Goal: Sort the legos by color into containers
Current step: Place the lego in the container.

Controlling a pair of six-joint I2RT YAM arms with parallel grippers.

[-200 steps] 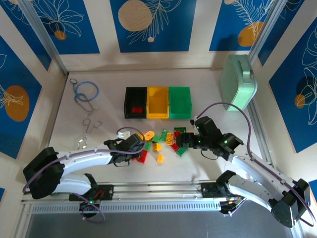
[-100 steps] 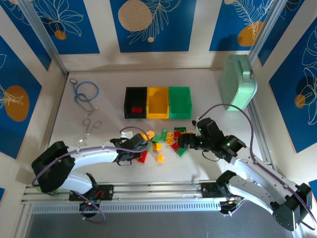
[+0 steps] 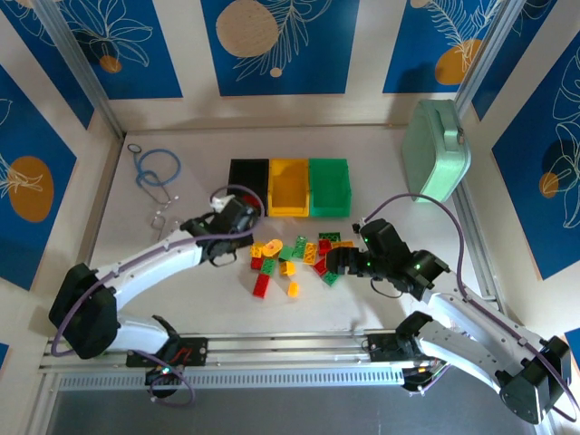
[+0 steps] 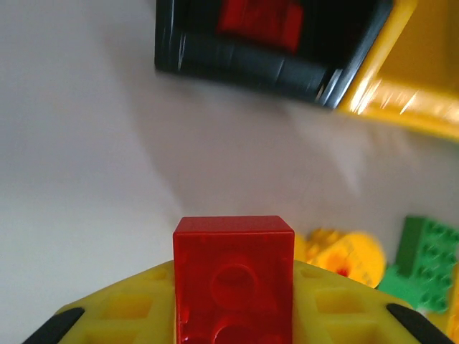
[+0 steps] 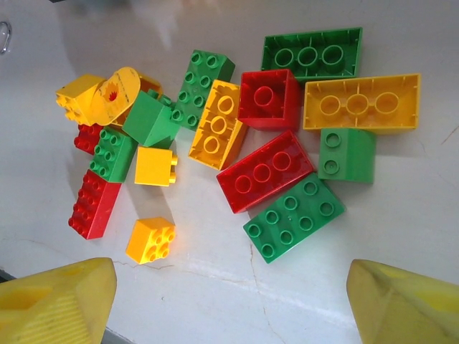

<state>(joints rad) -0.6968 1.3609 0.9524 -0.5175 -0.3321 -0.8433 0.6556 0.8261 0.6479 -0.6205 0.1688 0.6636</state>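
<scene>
The left end effector [image 3: 237, 220] had left the lego pile [image 3: 294, 256] since the previous frame and stood at the near wall of the black bin [image 3: 246, 170], clamped on a red brick [image 4: 234, 276]. The right end effector [image 3: 340, 261] remained wide open, empty, over the pile at the middle of the bench [image 3: 381, 186].

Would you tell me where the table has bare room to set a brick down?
Bare table lies between the green bin and the mint case, between the stethoscope and the black bin, and along the far edge behind the bins. It is crowded at the brick pile in front of the bins.
</scene>
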